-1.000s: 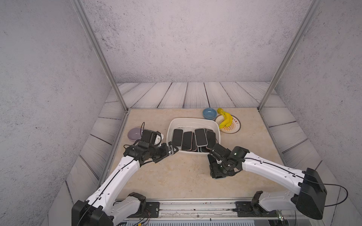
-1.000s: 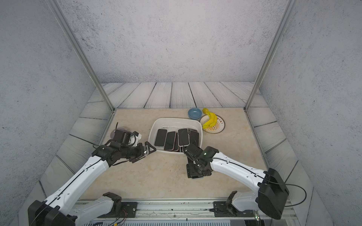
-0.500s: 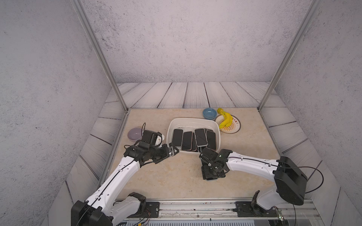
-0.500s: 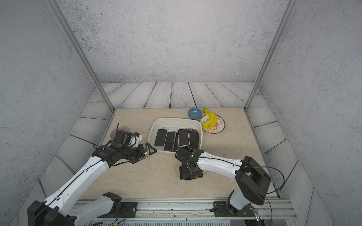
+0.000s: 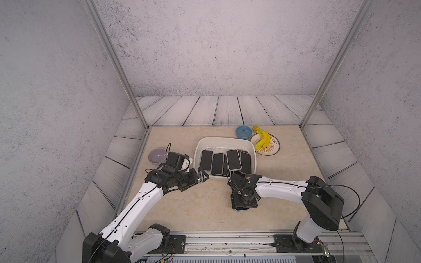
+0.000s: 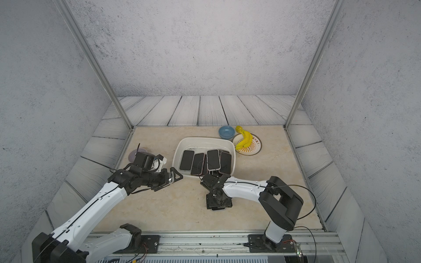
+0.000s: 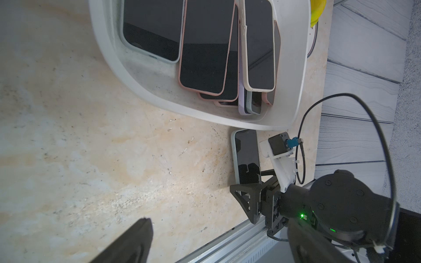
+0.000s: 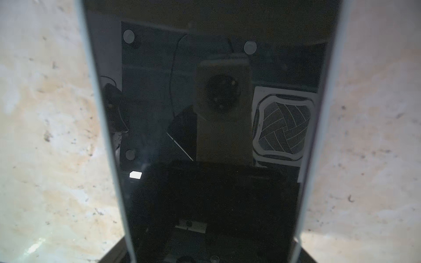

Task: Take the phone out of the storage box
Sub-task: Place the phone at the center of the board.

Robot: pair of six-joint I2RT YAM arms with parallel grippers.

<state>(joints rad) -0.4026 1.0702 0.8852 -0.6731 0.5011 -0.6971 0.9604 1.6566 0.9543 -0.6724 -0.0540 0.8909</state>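
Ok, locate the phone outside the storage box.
In the left wrist view, the phone sits in the right claw, down at the table, by the near rim of the storage box.

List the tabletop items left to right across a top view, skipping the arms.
lilac bowl → storage box → plate with bananas on it. Left out: blue bowl, which sits behind the box's right end, within its span.
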